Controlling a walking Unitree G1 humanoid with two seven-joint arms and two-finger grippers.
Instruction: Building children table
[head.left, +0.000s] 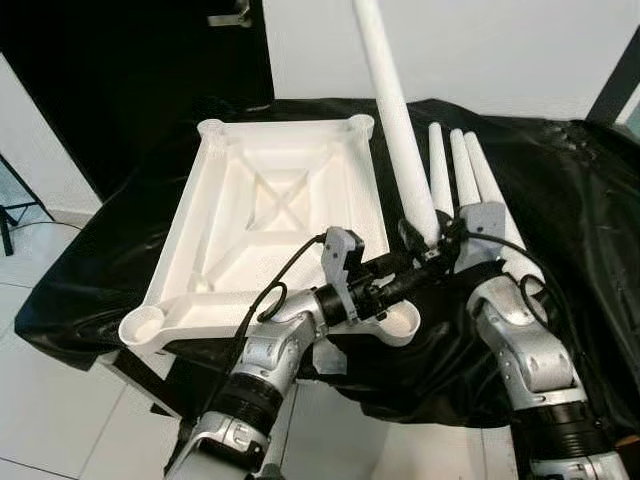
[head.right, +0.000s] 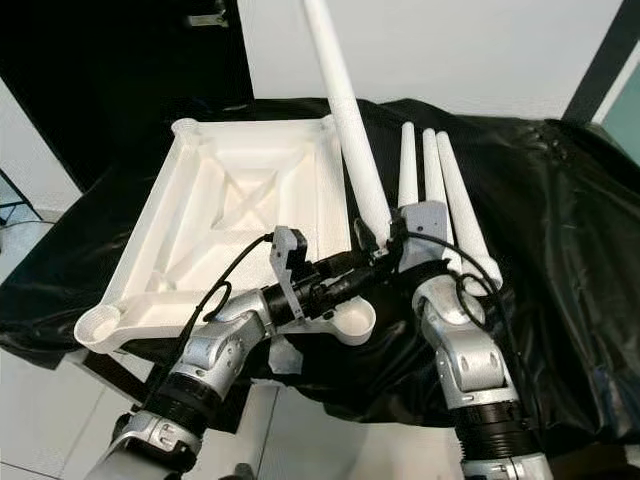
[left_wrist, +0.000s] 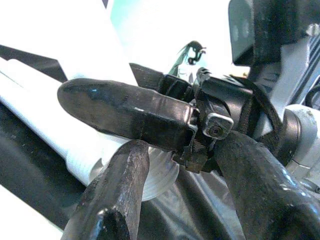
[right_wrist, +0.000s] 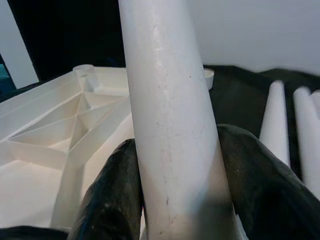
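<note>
**Leg gripped near corner socket**

A long white tapered plastic table leg stands tilted, its lower end clenched in the right pincer. The left pincer reaches just beside it, fingers spread. Behind them lies the upturned white plastic tabletop; three spare white legs rest alongside on the black-draped desk.
</note>
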